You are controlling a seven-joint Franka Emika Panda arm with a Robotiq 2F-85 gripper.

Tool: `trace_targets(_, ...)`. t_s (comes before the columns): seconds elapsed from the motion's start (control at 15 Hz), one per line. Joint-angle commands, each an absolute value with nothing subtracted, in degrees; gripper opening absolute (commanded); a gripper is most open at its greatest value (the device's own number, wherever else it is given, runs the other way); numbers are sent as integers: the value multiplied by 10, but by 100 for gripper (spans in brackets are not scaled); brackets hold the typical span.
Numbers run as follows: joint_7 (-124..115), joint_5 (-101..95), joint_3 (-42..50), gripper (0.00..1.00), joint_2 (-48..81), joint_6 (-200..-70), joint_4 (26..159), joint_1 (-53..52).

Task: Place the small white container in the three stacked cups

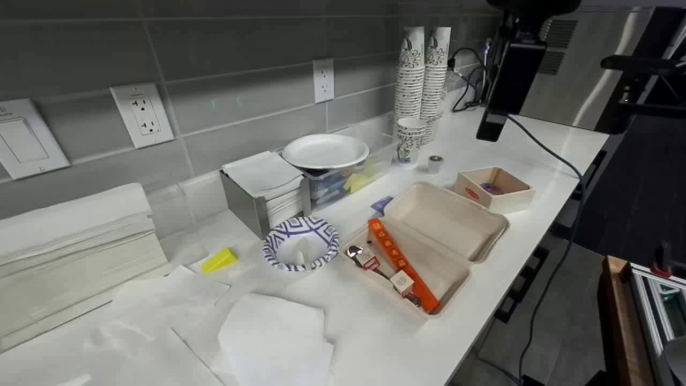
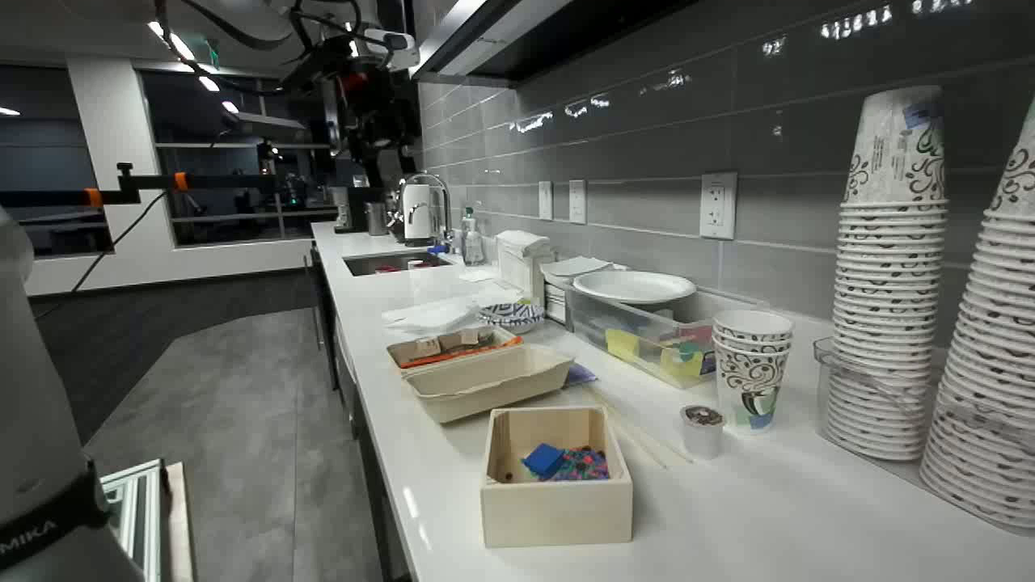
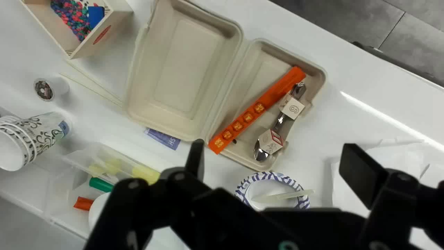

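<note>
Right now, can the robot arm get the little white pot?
Probably yes: the gripper is open with nothing in it, and nothing covers the pot. The three cups stand close on one side, so the gripper might bump them coming down.

In the wrist view, the end effector hides the near part of the patterned bowl and much of the white plate, and the left edge clips the three stacked cups. The print on top of the small white container is too small to read. In an exterior view, the right edge cuts off a tall cup stack and the left edge the robot arm. In an exterior view, the walls of the wooden box hide most of its contents.
</note>
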State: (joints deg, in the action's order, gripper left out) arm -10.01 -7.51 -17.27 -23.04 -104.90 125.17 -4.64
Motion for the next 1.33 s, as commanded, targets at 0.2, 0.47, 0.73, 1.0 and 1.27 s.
trace_targets(0.2,-105,-81,-159,100,-228,-1047,1250,-63)
trace_targets(0.47,-105,-81,-159,100,-228,-1047,1250,-63)
trace_targets(0.73,-82,-40,-92,100,-212,-1085,1258,-40)
trace_targets(1.0,-45,-7,-8,100,-184,-1133,1267,-7)
trace_targets(1.27,-28,11,44,100,-144,-1205,1287,27)
